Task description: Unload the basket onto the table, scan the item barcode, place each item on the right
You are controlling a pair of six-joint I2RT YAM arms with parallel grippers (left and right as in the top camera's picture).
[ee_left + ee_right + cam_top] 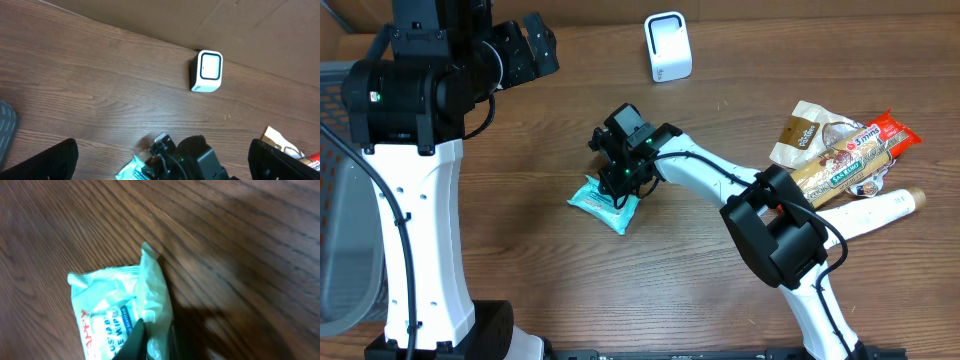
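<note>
The light is soft and even, and it comes from above. In the overhead view the brown wooden desk (530, 150) is bright enough to show its grain. Things on it cast only small, pale shadows. A darker shadow lies just under the teal plastic packet of wipes (595, 200) near the middle of the desk. The small white box-shaped scanner (667, 46) by the far edge looks very bright, with no hard glare. The left wrist view is sharp, but its bottom corners are dark. The right wrist view is blurry: the packet's letters look fuzzy, and a wide grey shadow covers the wood on the right.
</note>
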